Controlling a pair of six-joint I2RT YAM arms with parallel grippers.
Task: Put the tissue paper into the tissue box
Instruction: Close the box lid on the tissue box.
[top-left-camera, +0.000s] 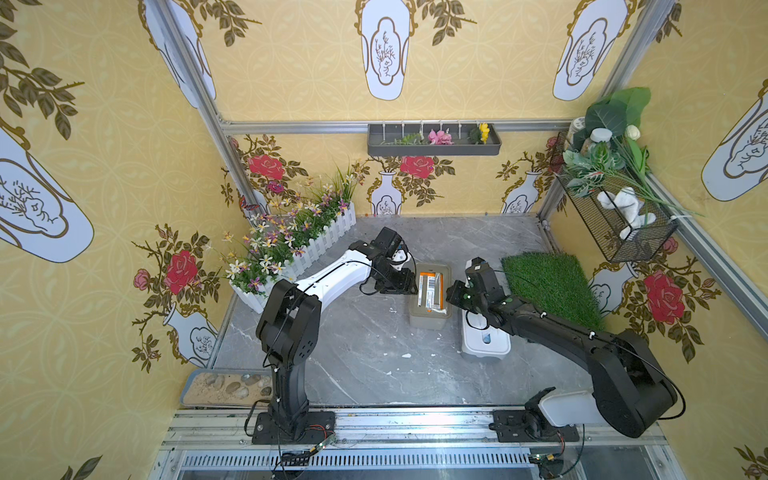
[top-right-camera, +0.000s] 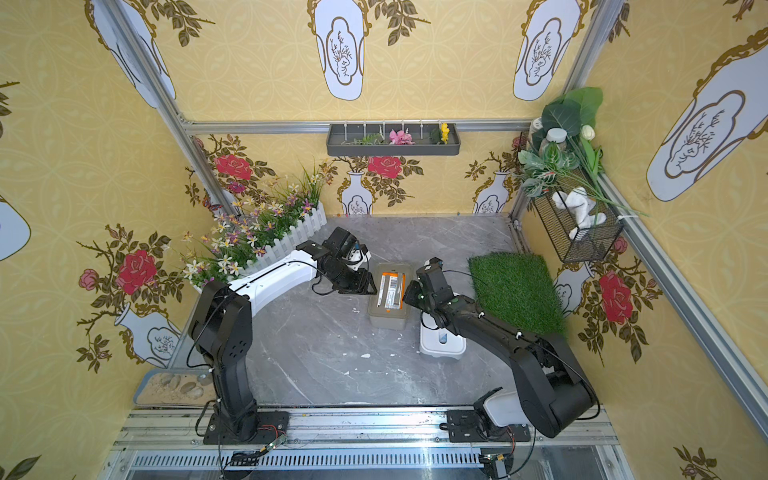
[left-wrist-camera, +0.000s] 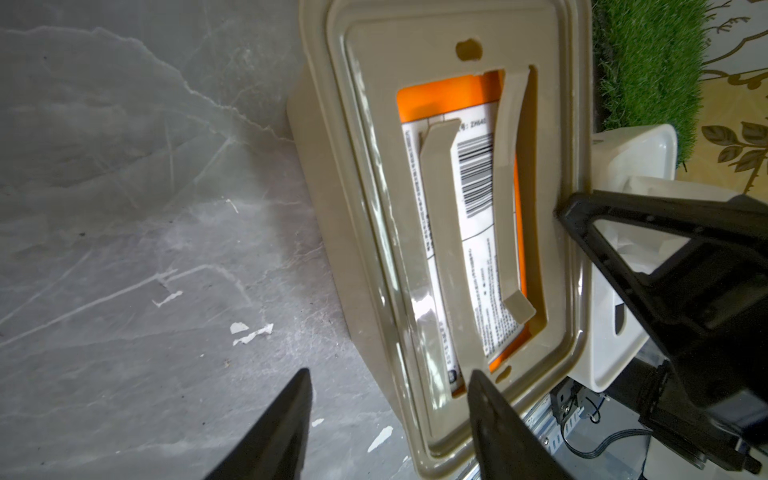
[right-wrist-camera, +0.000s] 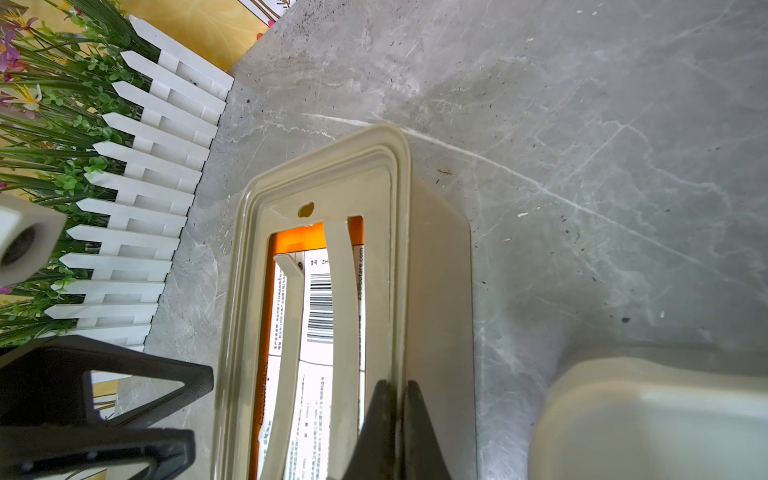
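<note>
Right wrist view is giving away what both top views are hiding — the right gripper is pinching on the rim of the tissue box. Left wrist view is showing the left gripper hanging open, empty, straddling the opposite wall. Tissue paper is lying inside, under the beige insert — left arm and right arm are reaching in from either side, wrists tipped down.

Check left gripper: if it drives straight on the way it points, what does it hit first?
Probably the long rim of the tissue box: the left gripper has open jaws straddling it, one over the table, one over the opening. Depth unclear.
</note>
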